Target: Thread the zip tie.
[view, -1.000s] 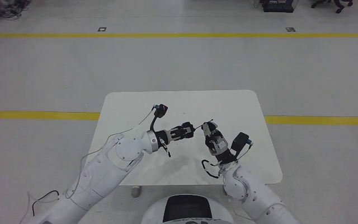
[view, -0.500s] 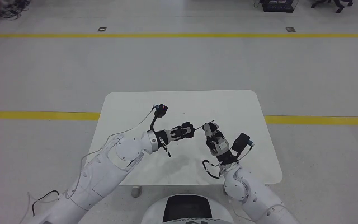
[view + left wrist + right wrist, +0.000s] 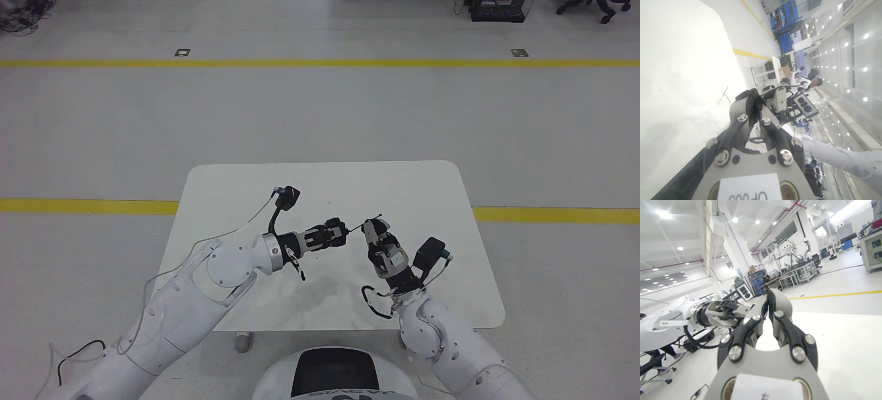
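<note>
Black and thread-thin, the zip tie [image 3: 358,226] hangs above the white table [image 3: 250,190]. In the top view it sits just off the tabletop's centre, toward 2 o'clock. It shows as one slanted line. Its lower end meets the tips of the left gripper [image 3: 341,231], and its upper end rises toward 2 o'clock past the tips of the right gripper [image 3: 371,229]. The grippers face each other almost tip to tip, the right one at 3 o'clock of the left. The left arm comes in from 7 o'clock and the right arm from 5 o'clock.

Both grippers are pinched narrow on the strap. In the left wrist view the dark fingers [image 3: 753,102] close against each other. Just beside them, two thin dark strokes cross in an X against the table; which stroke is strap and which is shadow cannot be told. In the right wrist view the grey fingers [image 3: 780,303] press flat together, leaving a dark seam between the ribbed pads. The strap is too fine to make out there. The left arm's grey gripper body sits close behind them.

A white sticker [image 3: 747,185] with dark print lies on the left gripper's base, and a second sticker [image 3: 764,387] lies on the right one. Both are cut off by the picture's edge.

A yellow floor line [image 3: 320,63] runs beyond the table at 12 o'clock.
</note>
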Tool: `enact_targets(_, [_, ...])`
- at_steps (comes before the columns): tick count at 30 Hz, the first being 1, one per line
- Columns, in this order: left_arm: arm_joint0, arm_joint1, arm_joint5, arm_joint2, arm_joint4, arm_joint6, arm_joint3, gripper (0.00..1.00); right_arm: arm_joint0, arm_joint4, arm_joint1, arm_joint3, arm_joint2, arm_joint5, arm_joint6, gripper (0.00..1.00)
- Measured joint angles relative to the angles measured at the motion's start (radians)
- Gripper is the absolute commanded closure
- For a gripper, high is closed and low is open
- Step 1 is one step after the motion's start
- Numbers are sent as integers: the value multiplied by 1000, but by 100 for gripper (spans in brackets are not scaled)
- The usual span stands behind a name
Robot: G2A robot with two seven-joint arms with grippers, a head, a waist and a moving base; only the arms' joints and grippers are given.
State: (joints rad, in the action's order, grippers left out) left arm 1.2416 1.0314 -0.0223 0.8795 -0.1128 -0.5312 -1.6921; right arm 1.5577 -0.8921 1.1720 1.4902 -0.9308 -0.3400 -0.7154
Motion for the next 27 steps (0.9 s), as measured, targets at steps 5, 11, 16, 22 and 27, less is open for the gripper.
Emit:
enact_targets(5, [0,0,0,0,0,0,0,100,-1,-1,2,-1,-1,0,-2,100])
enact_targets(11, [0,0,0,0,0,0,0,100,-4,-2,5,-5,0,0,4,100])
enact_targets(16, [0,0,0,0,0,0,0,100,-5,-2,7,-8,-2,0,4,100])
enact_targets(22, [0,0,0,0,0,0,0,100,-5,-6,10,-8,-2,0,1,100])
enact_targets(27, [0,0,0,0,0,0,0,100,-2,-9,11,-10,-7,0,-1,100])
